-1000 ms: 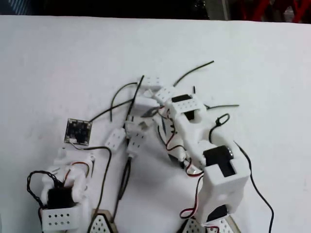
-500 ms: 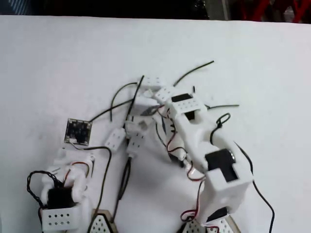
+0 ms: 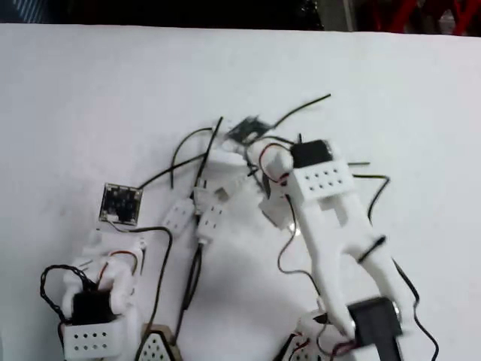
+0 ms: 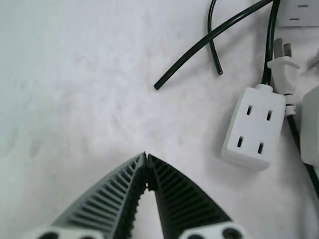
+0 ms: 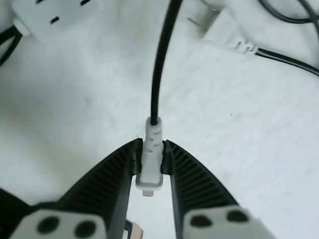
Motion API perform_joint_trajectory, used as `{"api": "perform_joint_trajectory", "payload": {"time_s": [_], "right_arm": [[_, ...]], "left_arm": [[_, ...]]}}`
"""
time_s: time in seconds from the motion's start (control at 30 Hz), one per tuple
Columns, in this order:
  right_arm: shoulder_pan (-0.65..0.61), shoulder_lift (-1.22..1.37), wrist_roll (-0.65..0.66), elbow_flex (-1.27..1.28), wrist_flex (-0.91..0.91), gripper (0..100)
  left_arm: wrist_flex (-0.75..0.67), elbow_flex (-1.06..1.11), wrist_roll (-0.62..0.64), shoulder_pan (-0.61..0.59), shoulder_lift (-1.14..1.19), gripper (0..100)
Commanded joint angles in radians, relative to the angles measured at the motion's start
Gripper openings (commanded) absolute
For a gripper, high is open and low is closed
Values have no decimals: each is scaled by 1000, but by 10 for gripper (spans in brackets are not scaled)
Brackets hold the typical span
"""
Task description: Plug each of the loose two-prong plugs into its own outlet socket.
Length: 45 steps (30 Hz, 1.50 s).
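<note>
Right now the right arm [image 3: 331, 218] is stretched from the near right edge of the white table [image 3: 421, 90] out to the far side of the tangle of cords near its middle. The right gripper [image 5: 151, 145] is pinched down on a white plug [image 5: 149, 169], one ribbed finger [image 5: 114, 179] pressed against each side of its body. The plug's black cord [image 5: 162, 59] runs straight out ahead of the jaws, over the tabletop. Which way the prongs of this plug face, I cannot tell. Beyond it lie a white outlet block [image 5: 42, 15] with its slots facing up and a second plug [image 5: 227, 27] with bare prongs, both apart from the held one.

Over at the near left corner the left arm [image 3: 94, 301] sits folded up. The left gripper [image 4: 147, 159] is closed tip to tip with nothing between its fingers, hanging over bare tabletop. Off to one side of it, apart from the fingers, a flat socket block [image 4: 254, 124] lies with four empty slots showing. A loose plug [image 4: 285, 62] rests just beside that block's cord end, its two prongs uncovered. Close by, a couple of cut cord ends [image 4: 199, 52] lie loose on the table, plugged into nothing.
</note>
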Motion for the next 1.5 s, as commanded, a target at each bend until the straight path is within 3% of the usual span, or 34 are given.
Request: {"api": "perform_joint_trajectory", "payload": {"time_s": [0.0, 0.2, 0.37, 0.5, 0.63, 0.7, 0.87, 1.03, 1.3, 1.47], "right_arm": [[12, -140, -98, 3, -7, 18], [13, -386, -256, 176, -186, 18], [15, -607, -328, 413, -397, 18], [53, -759, -445, 569, -535, 18], [111, -855, -511, 692, -654, 18], [142, -881, -532, 735, -693, 18], [229, -886, -629, 798, -771, 18], [312, -894, -638, 836, -837, 18], [323, -894, -640, 856, -857, 18], [325, -895, -640, 858, -857, 18]], "left_arm": [[3, -124, -104, -4, -7, 24], [21, -258, -140, 77, 22, 24], [34, -425, -141, 142, 274, 41], [104, -618, -101, 143, 602, 140], [198, -801, -28, 145, 895, 343], [201, -861, -6, 150, 1001, 393], [153, -919, -15, 280, 1153, 369], [64, -925, -12, 390, 1293, 369], [-40, -1045, 43, 486, 1623, 369], [-40, -1192, 34, 529, 1860, 268]]}}
